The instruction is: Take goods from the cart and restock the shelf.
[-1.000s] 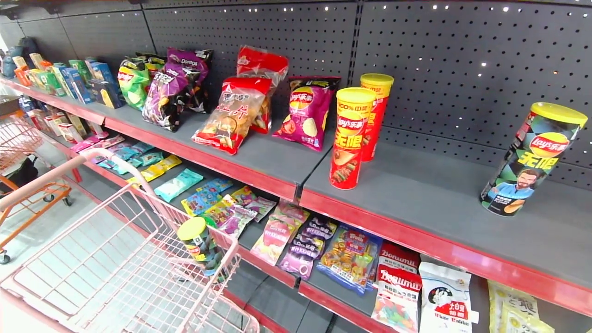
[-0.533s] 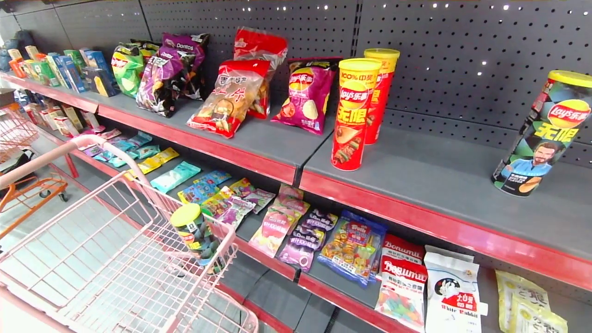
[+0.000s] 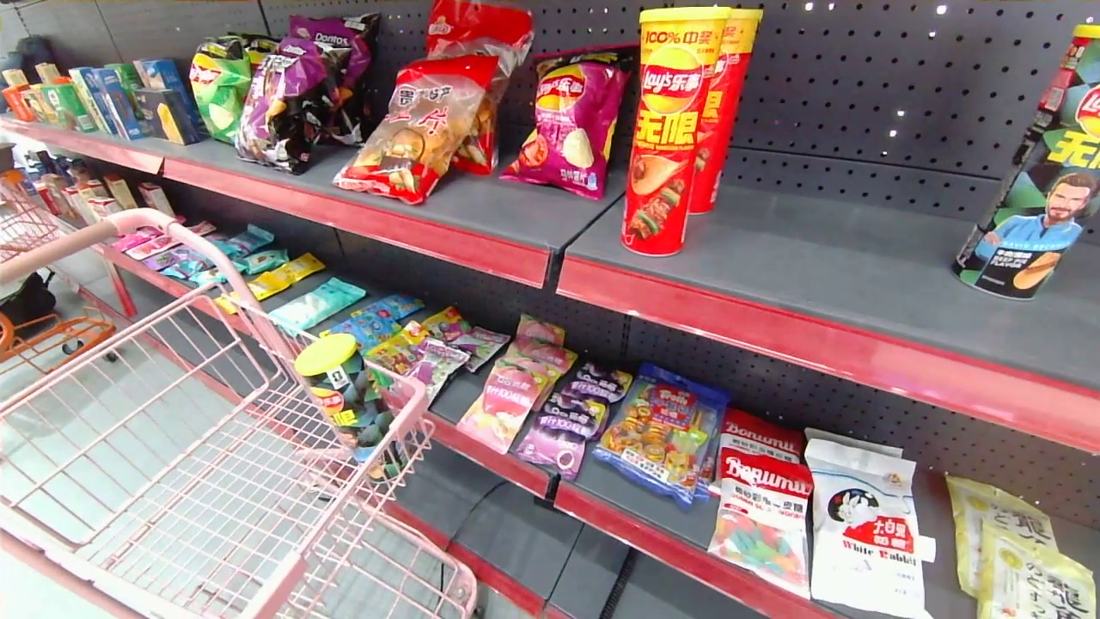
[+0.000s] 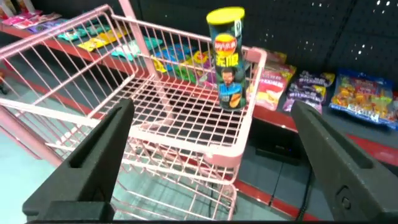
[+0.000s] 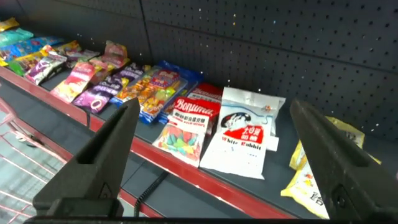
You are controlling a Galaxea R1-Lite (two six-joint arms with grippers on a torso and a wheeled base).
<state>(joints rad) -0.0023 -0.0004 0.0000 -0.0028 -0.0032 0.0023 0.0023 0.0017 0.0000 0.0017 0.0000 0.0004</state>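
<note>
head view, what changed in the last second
Only the camera moved: the view tipped downward, so everything sits higher in the picture and more of the lower shelf shows. Nothing was taken hold of or let go. The can stands in the same corner of the cart, and the red cans and bags keep their places on the upper shelf.

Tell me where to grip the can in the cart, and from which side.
I'd grip the can around its upper body, under the lid, coming from inside the cart. It stands upright in a corner against the cart's walls, so the inner side looks free. The open left end effector faces that side.
</note>
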